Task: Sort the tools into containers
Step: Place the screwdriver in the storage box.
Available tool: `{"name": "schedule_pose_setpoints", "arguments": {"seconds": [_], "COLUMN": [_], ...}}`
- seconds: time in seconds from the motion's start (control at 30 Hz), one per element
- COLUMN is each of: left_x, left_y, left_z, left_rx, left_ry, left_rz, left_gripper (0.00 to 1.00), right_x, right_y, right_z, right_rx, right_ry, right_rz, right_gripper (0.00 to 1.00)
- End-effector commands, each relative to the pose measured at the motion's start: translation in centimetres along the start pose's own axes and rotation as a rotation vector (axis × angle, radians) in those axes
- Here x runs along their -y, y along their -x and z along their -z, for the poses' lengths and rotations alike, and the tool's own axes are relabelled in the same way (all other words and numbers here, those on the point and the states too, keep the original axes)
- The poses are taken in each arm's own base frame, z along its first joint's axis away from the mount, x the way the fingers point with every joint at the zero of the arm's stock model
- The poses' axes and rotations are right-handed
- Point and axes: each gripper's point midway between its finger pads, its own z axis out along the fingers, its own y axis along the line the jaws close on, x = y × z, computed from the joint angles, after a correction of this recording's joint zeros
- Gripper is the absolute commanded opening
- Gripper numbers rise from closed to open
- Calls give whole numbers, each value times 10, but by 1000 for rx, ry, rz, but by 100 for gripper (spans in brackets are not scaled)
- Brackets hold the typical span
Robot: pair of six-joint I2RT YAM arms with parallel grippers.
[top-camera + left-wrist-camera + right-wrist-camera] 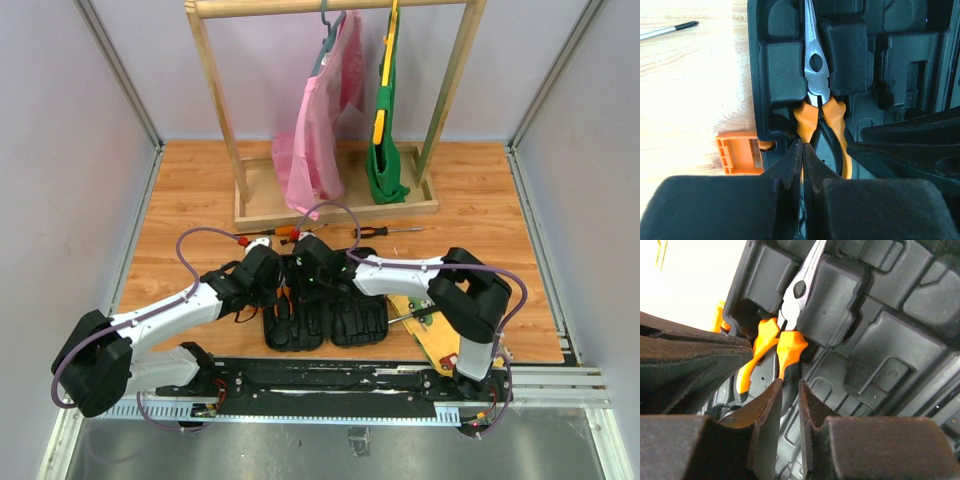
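Observation:
The black tool case [345,322] lies open near the table's front. Orange-handled pliers [816,90] rest in a moulded slot of its left half, also seen from the right wrist as orange-handled pliers [775,347]. My left gripper [802,146] is shut, its tips by the middle of the pliers' left handle. My right gripper [789,384] hovers over the same handles, narrowly open with nothing between its fingers. Three screwdrivers [272,236] [386,231] lie on the wood behind the case. A fourth screwdriver [408,317] lies to the case's right.
A yellow picture board [428,328] lies right of the case. A wooden clothes rack [335,205] with hanging pink and green garments stands at the back. The case's orange latch [737,152] sticks out on its left side. A screwdriver tip [670,29] shows on the bare wood.

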Motion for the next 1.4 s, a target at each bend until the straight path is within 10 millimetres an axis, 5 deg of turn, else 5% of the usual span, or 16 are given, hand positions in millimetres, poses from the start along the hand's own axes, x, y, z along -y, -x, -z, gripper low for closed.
{"name": "schedule_pose_setpoints", "arguments": {"seconds": [0.0, 0.2, 0.43, 0.83, 1.37], "left_x": [-4, -3, 0, 7, 20], "left_y": [-11, -11, -10, -9, -9], "left_z": [-1, -2, -2, 0, 2], "left_rx": [-32, -34, -38, -36, -32], "left_ry": [14, 11, 0, -27, -92], "left_rz": [-12, -13, -13, -16, -25], "left_gripper": [4, 4, 2, 1, 0], "right_x": [0, 2, 20, 29, 68], "right_y": [-9, -18, -36, -48, -121], "right_z": [-9, -15, -12, -13, -30], "right_rx": [-48, -89, -147, -201, -321], "right_ry": [-17, -30, -122, -193, -354], "right_rz": [17, 16, 16, 37, -35], "right_gripper": [20, 19, 1, 0, 1]}}
